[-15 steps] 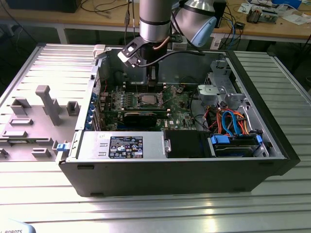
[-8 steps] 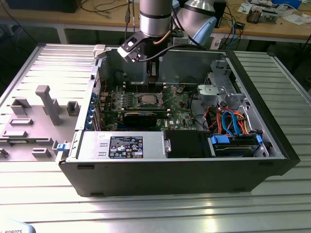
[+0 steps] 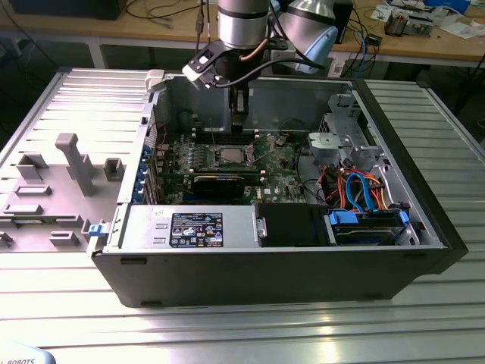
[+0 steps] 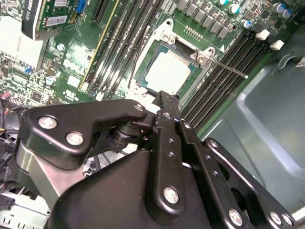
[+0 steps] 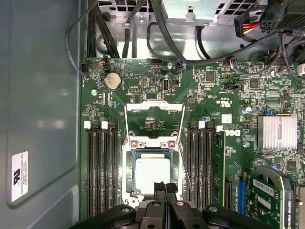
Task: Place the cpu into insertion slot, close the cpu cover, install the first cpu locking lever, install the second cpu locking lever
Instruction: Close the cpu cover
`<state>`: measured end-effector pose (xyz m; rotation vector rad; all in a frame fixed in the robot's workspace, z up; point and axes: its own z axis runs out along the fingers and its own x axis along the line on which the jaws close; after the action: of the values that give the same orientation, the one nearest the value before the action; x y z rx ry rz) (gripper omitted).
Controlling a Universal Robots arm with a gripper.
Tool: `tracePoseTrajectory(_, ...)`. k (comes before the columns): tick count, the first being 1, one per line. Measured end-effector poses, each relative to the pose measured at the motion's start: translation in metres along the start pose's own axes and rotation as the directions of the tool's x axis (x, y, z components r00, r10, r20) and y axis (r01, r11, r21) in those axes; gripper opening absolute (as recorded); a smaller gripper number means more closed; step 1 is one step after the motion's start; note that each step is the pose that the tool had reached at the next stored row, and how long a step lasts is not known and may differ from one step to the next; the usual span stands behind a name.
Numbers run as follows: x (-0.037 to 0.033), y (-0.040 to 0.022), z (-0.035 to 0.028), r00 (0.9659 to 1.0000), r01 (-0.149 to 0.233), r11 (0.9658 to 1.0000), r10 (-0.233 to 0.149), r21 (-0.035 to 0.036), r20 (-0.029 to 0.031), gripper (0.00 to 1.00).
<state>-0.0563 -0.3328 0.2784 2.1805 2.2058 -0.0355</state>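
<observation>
The cpu (image 5: 152,174) lies flat in the insertion slot (image 5: 128,164) on the green board, its silvery top showing in both wrist views (image 4: 167,71). The cpu cover (image 5: 152,103) stands swung open beyond the slot, with green board visible through its window. A thin locking lever (image 5: 185,162) sticks out loose beside the slot, and a lever rod (image 4: 228,70) also points away from it. My gripper (image 5: 162,188) is shut with nothing between its fingers, hovering at the near edge of the cpu. In the exterior view it (image 3: 239,114) hangs just above the slot (image 3: 231,155).
Black memory slots (image 5: 102,167) flank the socket on both sides. A finned heatsink (image 5: 277,132) and an expansion card (image 5: 269,195) sit nearby. Cables (image 5: 157,33) cross the case wall. The computer case (image 3: 136,265) rests on a metal table, with a grey fixture tray (image 3: 53,182) at the exterior view's left.
</observation>
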Motion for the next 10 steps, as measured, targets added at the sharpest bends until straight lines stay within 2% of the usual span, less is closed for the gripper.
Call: tracePoseTrajectory(10, 0.0000, 0.0001, -0.0001, 1.0000, 0.000, 1.0000, 0.000, 0.0001, 0.0008, 0.11)
